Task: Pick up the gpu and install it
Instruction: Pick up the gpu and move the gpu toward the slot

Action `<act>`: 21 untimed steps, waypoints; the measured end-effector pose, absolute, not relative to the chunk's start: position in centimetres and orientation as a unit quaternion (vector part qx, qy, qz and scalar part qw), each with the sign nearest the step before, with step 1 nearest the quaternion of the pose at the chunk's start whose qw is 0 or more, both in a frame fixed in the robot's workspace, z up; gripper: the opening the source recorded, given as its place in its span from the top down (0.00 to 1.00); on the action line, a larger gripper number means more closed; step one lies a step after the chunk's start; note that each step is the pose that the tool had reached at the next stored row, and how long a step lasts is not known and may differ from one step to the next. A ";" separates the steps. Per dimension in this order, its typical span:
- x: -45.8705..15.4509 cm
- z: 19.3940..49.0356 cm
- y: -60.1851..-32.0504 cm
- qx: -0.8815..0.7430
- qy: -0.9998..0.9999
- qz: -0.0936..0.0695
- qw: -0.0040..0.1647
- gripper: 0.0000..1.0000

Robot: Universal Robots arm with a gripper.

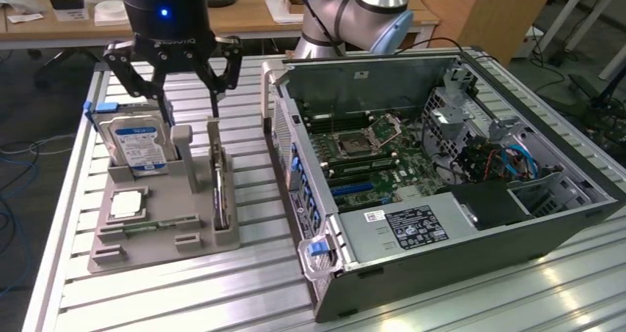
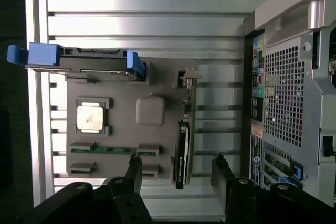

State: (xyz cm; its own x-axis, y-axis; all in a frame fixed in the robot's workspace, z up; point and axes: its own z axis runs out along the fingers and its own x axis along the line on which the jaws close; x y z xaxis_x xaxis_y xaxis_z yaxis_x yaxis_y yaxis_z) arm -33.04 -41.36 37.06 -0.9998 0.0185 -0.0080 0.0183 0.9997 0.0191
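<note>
The gpu (image 1: pixel 218 193) stands upright on its long edge in a slot of the grey fixture (image 1: pixel 171 233), on the side of the fixture nearest the open case (image 1: pixel 440 200). Its long axis runs along the fixture, from the far end toward the near end in the exterior view, roughly parallel to the case wall. A pale metal bracket rises at its far end. In the wrist view the gpu (image 2: pixel 182 145) shows edge-on as a thin strip, dark along one part and with a lighter board edge beside it. The end effector (image 1: pixel 190 97) hangs above the far end of the fixture, pointing straight down, its black body upright and the arm (image 1: pixel 357 6) bending away behind the case. Its fingers are spread wide and hold nothing. In the wrist view the end effector (image 2: pixel 178 158) straddles the gpu, one finger (image 2: pixel 134 169) on each side, both clear of the card. A blue-labelled drive (image 1: pixel 137 147) stands in the fixture on the exterior view's left, with a processor (image 1: pixel 127 204) lying flat nearer. The fixture and case sit on a slatted metal desk (image 1: pixel 166 303).
</note>
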 end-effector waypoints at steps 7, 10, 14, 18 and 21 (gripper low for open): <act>-32.1 35.8 -41.8 0.009 1.000 0.007 0.004 0.35; -31.9 35.3 -41.7 0.009 1.000 0.007 0.004 0.35; -31.9 34.5 -41.8 0.011 1.000 0.007 0.005 0.35; -31.9 33.8 -42.1 0.020 1.000 0.007 0.010 0.35; -31.8 33.3 -42.2 0.021 1.000 0.007 0.011 0.35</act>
